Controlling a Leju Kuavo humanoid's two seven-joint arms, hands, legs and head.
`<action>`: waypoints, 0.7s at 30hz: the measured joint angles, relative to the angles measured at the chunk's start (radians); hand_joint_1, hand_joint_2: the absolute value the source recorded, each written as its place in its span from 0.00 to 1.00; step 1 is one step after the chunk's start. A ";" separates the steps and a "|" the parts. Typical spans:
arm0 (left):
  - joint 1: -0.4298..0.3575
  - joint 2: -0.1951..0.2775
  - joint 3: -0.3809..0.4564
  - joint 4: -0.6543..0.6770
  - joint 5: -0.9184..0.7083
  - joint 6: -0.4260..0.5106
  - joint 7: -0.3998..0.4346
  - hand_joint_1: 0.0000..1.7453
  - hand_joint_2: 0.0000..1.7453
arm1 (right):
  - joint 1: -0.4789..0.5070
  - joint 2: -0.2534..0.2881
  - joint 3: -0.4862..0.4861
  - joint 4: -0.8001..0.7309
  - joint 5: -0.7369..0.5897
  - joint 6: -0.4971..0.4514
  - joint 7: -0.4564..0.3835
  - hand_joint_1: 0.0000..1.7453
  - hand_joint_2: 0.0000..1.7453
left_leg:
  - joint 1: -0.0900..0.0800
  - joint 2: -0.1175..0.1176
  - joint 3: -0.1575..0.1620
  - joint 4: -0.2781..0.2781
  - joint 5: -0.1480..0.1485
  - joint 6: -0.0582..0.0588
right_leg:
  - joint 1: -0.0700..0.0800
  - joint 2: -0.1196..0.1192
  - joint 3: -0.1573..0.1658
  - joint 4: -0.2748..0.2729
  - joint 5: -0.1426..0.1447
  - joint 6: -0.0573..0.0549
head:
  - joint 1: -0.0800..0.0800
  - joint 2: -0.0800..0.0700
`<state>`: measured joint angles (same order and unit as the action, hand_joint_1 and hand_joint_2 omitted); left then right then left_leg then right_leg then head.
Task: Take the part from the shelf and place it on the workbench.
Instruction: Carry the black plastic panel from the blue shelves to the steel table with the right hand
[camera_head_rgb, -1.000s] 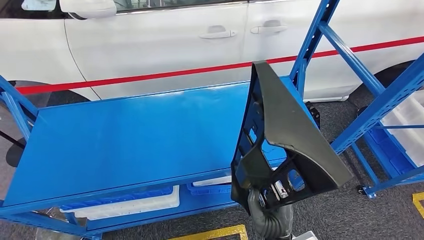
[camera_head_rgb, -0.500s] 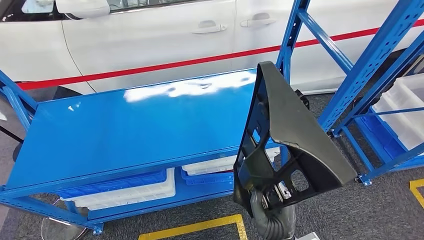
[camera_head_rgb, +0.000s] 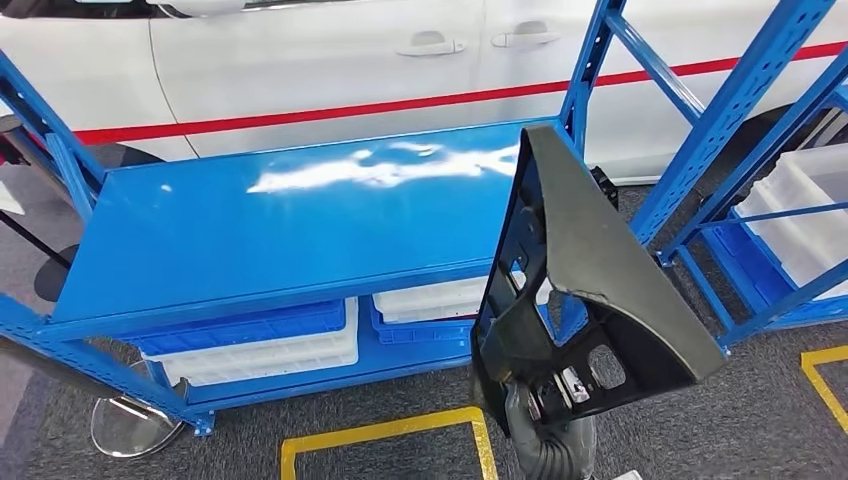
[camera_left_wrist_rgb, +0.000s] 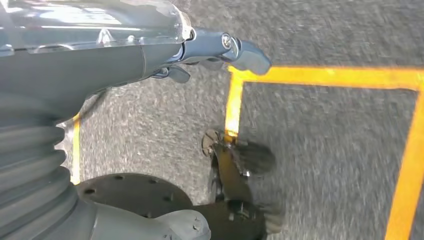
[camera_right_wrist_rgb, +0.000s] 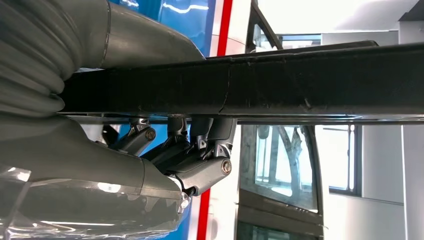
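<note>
In the head view my right hand (camera_head_rgb: 548, 405) grips the lower end of a large black plastic part (camera_head_rgb: 585, 270) and holds it upright, just off the right front corner of the blue workbench (camera_head_rgb: 280, 230). The part is above the floor and hides that corner of the bench top. In the right wrist view the fingers (camera_right_wrist_rgb: 200, 155) are curled under the part's long black edge (camera_right_wrist_rgb: 300, 85). My left hand (camera_left_wrist_rgb: 220, 50) hangs over the grey floor with nothing in it, its fingers loosely apart.
A blue shelf rack (camera_head_rgb: 725, 120) with white bins (camera_head_rgb: 805, 225) stands to the right. White and blue bins (camera_head_rgb: 265, 345) sit under the bench top. A white car (camera_head_rgb: 330, 60) with a red stripe is behind. Yellow floor lines (camera_head_rgb: 385, 432) run in front.
The whole picture has shifted, so the camera has moved: the workbench now sits further right and higher in view. The part stays upright in my right hand.
</note>
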<state>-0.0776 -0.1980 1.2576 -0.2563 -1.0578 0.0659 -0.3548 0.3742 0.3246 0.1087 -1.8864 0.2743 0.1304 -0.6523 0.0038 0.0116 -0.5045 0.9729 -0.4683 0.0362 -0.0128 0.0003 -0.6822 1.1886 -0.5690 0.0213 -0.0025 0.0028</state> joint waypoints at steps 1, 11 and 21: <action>0.000 0.000 0.000 0.000 0.000 0.000 0.000 0.00 1.00 | 0.000 0.000 -0.001 0.000 0.000 0.000 0.000 1.00 1.00 | -0.001 0.001 -0.015 0.003 0.010 0.000 | -0.001 0.000 -0.010 0.056 -0.029 0.003 | 0.000 0.000; 0.002 0.001 0.000 0.000 -0.001 -0.006 0.000 0.00 1.00 | 0.003 0.004 -0.004 -0.008 0.002 0.000 0.000 1.00 1.00 | -0.002 -0.001 -0.128 0.056 0.080 -0.043 | 0.001 -0.001 0.203 -0.179 0.029 -0.031 | 0.002 0.000; 0.003 0.002 0.003 0.000 -0.002 -0.006 0.000 0.00 1.00 | 0.007 0.007 -0.005 -0.012 0.001 0.000 0.000 1.00 1.00 | 0.007 -0.004 -0.060 0.219 -0.053 -0.057 | 0.005 -0.010 0.059 -0.162 0.138 -0.052 | -0.005 0.000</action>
<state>-0.0744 -0.1961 1.2603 -0.2562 -1.0595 0.0594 -0.3550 0.3816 0.3315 0.1041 -1.8982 0.2754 0.1305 -0.6523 0.0105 0.0076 -0.5646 1.1919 -0.5215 -0.0207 -0.0078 -0.0096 -0.6236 1.0268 -0.4312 -0.0303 -0.0078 0.0028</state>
